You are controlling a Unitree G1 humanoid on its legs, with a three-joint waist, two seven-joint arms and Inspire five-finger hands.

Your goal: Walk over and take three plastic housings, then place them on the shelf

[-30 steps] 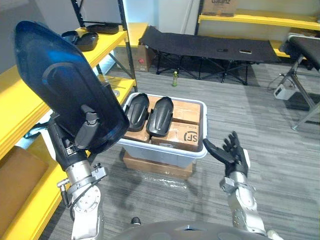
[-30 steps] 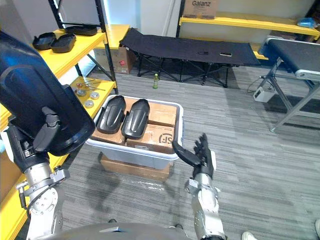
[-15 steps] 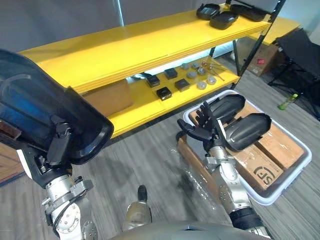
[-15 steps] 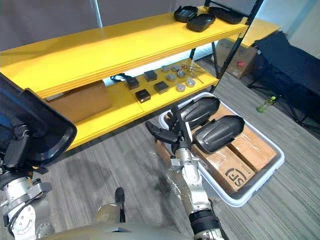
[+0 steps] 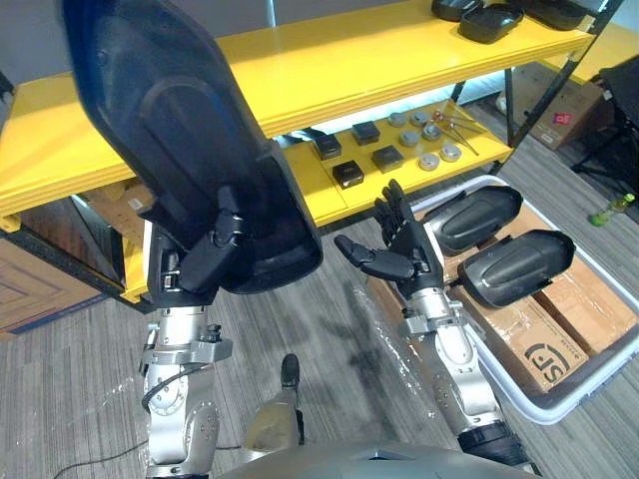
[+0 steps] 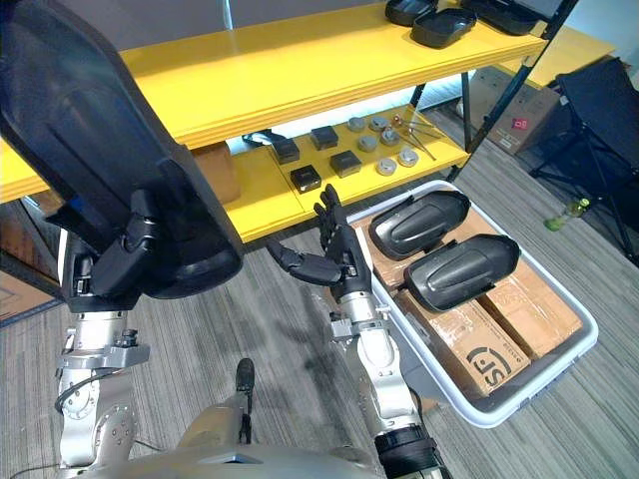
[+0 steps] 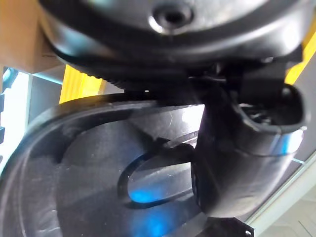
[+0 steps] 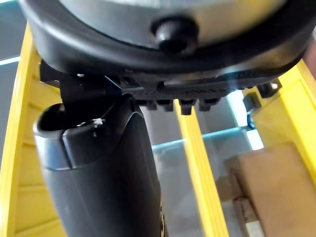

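My left hand (image 5: 205, 267) is shut on a large black plastic housing (image 5: 170, 130), held upright in front of the yellow shelf (image 5: 329, 70); the left wrist view shows its thumb (image 7: 237, 163) pressed against the housing's hollow inside (image 7: 98, 177). Two more black housings (image 5: 481, 216) (image 5: 517, 266) lie side by side on cardboard boxes in a white bin (image 5: 579, 384) at the right. My right hand (image 5: 397, 251) hovers open and holds nothing, between the bin and the shelf. On the shelf's top board at the far right rest other black housings (image 6: 439, 25).
The lower shelf board (image 5: 329, 195) carries small black boxes (image 5: 349, 174), metal discs (image 5: 432, 160) and a brown box (image 6: 215, 170). A black shelf post (image 6: 504, 95) stands beside the bin. A green bottle (image 5: 609, 208) and a cardboard box (image 6: 524, 110) stand behind the bin.
The camera has swung a little to the left. My left hand has carried the housing across, still upright, before the shelf. The right hand stays open.
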